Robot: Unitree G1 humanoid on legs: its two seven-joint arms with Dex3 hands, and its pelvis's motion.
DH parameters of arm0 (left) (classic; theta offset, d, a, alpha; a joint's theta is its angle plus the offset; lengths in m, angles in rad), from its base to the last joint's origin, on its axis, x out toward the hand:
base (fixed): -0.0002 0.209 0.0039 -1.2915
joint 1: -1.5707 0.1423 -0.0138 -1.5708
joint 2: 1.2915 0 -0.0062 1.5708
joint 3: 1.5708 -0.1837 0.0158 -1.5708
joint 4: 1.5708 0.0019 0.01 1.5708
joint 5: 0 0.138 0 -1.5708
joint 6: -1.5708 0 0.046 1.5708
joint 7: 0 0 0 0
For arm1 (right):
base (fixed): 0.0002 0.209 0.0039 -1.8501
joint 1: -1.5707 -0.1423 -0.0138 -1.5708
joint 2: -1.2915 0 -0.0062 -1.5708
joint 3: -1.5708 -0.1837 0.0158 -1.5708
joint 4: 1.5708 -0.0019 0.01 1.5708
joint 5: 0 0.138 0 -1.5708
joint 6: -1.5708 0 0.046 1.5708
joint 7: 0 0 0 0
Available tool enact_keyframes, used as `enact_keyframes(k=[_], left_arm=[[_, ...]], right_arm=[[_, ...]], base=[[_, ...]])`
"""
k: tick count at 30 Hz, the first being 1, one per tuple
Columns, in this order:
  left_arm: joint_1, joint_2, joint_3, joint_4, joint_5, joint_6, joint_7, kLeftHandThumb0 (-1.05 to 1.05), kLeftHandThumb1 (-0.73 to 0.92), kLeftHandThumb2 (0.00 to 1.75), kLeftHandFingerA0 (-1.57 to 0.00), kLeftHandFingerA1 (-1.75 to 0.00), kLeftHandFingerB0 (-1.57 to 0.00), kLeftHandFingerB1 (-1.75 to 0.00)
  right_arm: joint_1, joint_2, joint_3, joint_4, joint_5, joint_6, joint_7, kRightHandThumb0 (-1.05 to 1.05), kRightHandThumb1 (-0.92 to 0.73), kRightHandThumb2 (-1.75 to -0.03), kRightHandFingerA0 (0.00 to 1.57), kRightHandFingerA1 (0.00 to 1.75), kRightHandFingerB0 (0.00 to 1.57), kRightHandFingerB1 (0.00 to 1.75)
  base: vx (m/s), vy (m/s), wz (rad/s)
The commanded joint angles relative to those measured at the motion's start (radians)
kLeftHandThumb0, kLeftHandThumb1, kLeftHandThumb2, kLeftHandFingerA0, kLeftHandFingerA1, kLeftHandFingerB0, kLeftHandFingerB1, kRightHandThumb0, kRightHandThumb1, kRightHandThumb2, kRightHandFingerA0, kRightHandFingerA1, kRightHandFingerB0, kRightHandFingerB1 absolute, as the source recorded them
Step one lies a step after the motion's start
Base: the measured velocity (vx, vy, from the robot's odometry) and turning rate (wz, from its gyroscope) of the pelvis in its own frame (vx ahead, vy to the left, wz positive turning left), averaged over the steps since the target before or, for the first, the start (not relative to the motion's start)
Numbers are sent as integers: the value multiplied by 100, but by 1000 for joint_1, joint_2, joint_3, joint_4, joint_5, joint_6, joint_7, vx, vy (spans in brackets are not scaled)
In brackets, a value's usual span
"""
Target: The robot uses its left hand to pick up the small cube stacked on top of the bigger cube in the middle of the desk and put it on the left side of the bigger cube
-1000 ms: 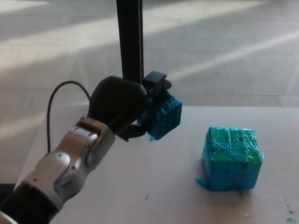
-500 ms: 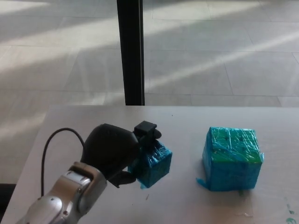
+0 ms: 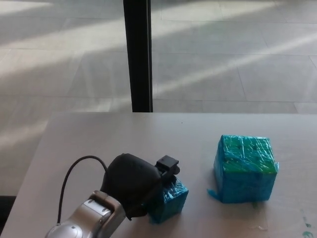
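Observation:
The bigger cube (image 3: 245, 168), wrapped in teal and green tape, stands on the desk (image 3: 124, 134) right of centre with nothing on top of it. My left hand (image 3: 136, 183) is low at the front of the desk, shut on the small teal cube (image 3: 171, 201). That small cube is down at the desk surface, to the left of the bigger cube and a little nearer to me; a gap separates the two. Most of the small cube's left side is hidden by my hand. My right hand does not show.
A black vertical post (image 3: 137, 54) rises behind the desk's far edge. Past the desk lies a tiled floor (image 3: 223, 54) with streaks of sunlight. A black cable (image 3: 74, 171) loops from my left wrist.
My left hand has come down and toward me with the small cube, from in front of the post to the desk surface left of the bigger cube.

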Motion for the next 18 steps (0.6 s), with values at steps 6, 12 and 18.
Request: enact_keyframes(k=[6,12,18], left_arm=[[33,68,-14,-37,89,29,-60,-21,63,70,-78,-172,-74,-68],[44,77,-10,-165,125,136,-321,-66,42,81,-27,-66,-11,-45],[51,58,60,-289,-30,187,-539,-99,54,101,0,-33,0,0]], right_arm=[[13,-6,-6,-4,3,-15,-11,-70,-42,-107,50,131,36,105],[18,3,-26,-22,24,-3,-1,-73,-38,-113,62,105,54,92],[22,1,-20,-30,16,-6,-7,-76,-38,-114,59,104,54,93]], base=[[0,0,0],[0,0,0],[0,0,0]])
